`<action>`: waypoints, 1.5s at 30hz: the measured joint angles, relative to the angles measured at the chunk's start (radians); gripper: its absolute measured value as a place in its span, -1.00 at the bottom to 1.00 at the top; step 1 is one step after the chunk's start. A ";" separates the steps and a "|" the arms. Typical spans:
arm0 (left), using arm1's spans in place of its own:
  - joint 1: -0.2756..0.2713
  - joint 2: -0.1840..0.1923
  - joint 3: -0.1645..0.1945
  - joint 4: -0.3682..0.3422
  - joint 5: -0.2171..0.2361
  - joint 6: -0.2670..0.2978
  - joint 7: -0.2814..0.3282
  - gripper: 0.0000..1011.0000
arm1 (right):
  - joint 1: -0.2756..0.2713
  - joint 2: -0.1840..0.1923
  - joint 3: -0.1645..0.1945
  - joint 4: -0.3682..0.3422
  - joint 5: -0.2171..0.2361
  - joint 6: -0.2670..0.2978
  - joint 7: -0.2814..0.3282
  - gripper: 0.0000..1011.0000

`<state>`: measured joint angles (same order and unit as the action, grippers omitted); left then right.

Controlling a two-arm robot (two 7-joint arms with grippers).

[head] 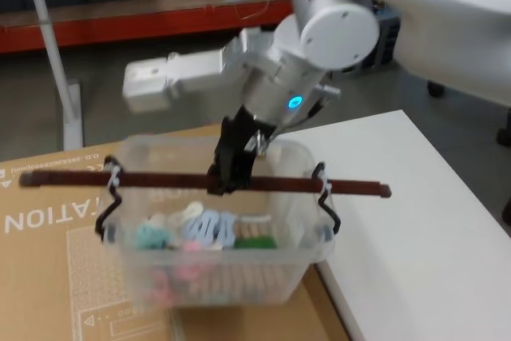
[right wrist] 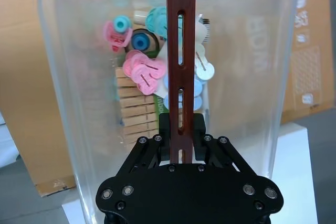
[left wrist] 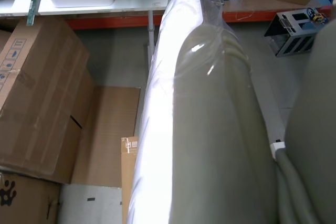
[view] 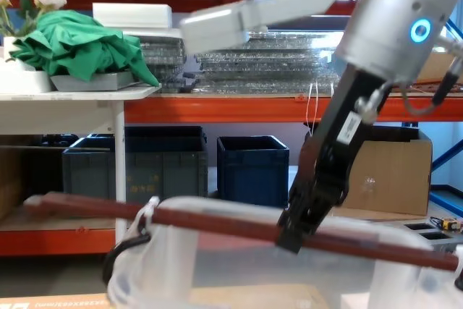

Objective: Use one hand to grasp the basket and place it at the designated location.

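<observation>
The basket (head: 152, 285) is a clear plastic bin holding pastel clips (right wrist: 142, 72) and wooden pegs. A thin reddish-brown bar handle (head: 160, 180) spans its top. My right gripper (head: 226, 183) comes down from the upper right and is shut on the middle of that handle; its black fingers (right wrist: 164, 129) clamp the bar (right wrist: 181, 51) on both sides. From the chest, the same gripper (view: 289, 235) holds the bar (view: 210, 221) above the bin's rim (view: 217, 204). The basket appears lifted, hanging over the cardboard sheet beside the white table. My left arm's pale casing (left wrist: 205, 119) is off to the side.
A flat printed cardboard sheet (head: 48, 277) lies under the basket. A white table (head: 415, 221) is to the right. Dark blue crates (view: 253, 164) and a cardboard box (view: 391, 171) stand under orange shelving behind. A white stand pole (head: 56, 53) rises at far left.
</observation>
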<state>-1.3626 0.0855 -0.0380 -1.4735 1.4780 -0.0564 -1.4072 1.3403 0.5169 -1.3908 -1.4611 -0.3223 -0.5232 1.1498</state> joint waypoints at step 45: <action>0.000 0.000 0.000 0.000 0.000 0.000 0.000 -1.00 | 0.056 0.045 0.171 0.298 0.078 0.230 0.075 -0.54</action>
<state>-1.3626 0.0855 -0.0383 -1.4735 1.4779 -0.0563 -1.4072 1.3967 0.5616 -1.2199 -1.1628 -0.2440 -0.2934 1.2247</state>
